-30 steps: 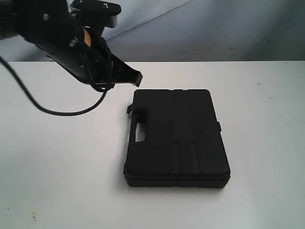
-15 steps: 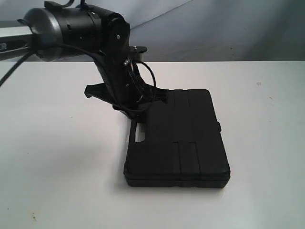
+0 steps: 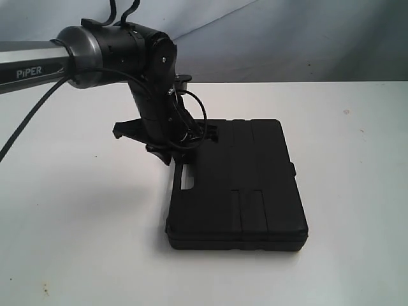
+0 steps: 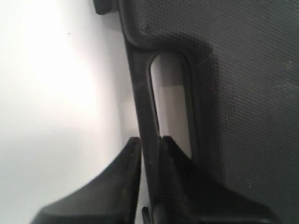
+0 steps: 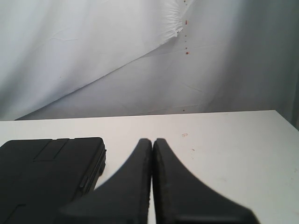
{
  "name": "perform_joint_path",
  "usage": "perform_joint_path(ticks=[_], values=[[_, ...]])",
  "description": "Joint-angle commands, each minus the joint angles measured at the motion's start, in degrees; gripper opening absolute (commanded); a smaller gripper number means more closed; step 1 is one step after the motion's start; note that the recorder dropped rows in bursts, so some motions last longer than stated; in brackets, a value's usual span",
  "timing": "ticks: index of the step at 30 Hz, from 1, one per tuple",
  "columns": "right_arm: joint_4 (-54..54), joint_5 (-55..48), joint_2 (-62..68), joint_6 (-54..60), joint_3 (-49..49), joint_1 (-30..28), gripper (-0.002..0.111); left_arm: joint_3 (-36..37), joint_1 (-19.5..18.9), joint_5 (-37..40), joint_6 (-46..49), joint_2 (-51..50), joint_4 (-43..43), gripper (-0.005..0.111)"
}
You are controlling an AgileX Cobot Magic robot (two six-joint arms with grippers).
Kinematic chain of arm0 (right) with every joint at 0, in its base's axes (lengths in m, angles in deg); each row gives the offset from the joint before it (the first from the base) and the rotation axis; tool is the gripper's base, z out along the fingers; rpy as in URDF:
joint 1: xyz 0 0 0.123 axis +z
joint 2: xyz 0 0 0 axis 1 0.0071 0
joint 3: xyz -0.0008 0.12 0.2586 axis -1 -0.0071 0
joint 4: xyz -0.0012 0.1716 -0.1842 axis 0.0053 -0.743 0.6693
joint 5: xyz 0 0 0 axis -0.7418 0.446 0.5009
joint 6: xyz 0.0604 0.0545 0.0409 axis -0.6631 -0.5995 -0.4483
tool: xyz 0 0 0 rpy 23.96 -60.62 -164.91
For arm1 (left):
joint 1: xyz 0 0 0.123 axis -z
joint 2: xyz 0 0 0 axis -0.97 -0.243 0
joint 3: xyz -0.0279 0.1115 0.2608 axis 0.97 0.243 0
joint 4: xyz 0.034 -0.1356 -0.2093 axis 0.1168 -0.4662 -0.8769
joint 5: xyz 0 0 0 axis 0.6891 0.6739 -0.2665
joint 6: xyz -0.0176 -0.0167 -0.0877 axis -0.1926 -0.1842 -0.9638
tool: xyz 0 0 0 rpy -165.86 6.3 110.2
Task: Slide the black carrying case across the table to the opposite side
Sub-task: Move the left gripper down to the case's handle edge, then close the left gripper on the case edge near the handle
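**A:** where's the case [image 3: 242,185] sitting?

**B:** flat on the white desk [image 3: 76,223], roughly mid-desk, with the handle [image 4: 142,93] edge toward the left arm. Left tool [image 4: 148,156] is at that handle, fingers nearly closed with the bar between them, not yet gripped.

**A:** and the right tool [image 5: 152,144]?

**B:** fingers pressed together, holding nothing, hanging over the desk clear of the case.

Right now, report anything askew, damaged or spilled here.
Nothing stands out. The black case lies flat and shut on the table, which shows a few tiny specks. The left gripper is around the handle, not yet gripping it; the right gripper is shut, apart from the case.
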State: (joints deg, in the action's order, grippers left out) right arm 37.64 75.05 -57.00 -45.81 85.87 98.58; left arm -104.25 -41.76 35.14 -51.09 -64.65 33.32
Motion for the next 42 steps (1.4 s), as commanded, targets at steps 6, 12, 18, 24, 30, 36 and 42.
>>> perform_joint_path(ticks=[6, 12, 18, 24, 30, 36, 42], values=[[-0.49, 0.11, -0.33, 0.17, -0.21, -0.34, 0.000, -0.55, -0.23, -2.64, -0.48, 0.14, 0.74, 0.052], [-0.49, 0.11, -0.33, 0.17, -0.21, -0.34, 0.000, -0.55, -0.23, -3.43, -0.37, -0.55, 3.38, 0.046], [-0.49, 0.11, -0.33, 0.17, -0.21, -0.34, 0.000, -0.55, -0.23, -2.97, -0.37, -4.57, 3.61, 0.046], [-0.49, 0.11, -0.33, 0.17, -0.21, -0.34, 0.000, -0.55, -0.23, -4.93, -0.21, -7.68, 3.72, 0.046], [-0.49, 0.11, -0.33, 0.17, -0.21, -0.34, 0.000, -0.55, -0.23, -6.02, -0.32, -8.16, 3.72, 0.044], [-0.49, 0.11, -0.33, 0.17, -0.21, -0.34, 0.000, -0.55, -0.23, -6.02, -0.82, -8.16, 3.85, 0.012], [-0.49, 0.11, -0.33, 0.17, -0.21, -0.34, 0.000, -0.55, -0.23, -5.65, -0.82, -8.16, 4.11, 0.000]])
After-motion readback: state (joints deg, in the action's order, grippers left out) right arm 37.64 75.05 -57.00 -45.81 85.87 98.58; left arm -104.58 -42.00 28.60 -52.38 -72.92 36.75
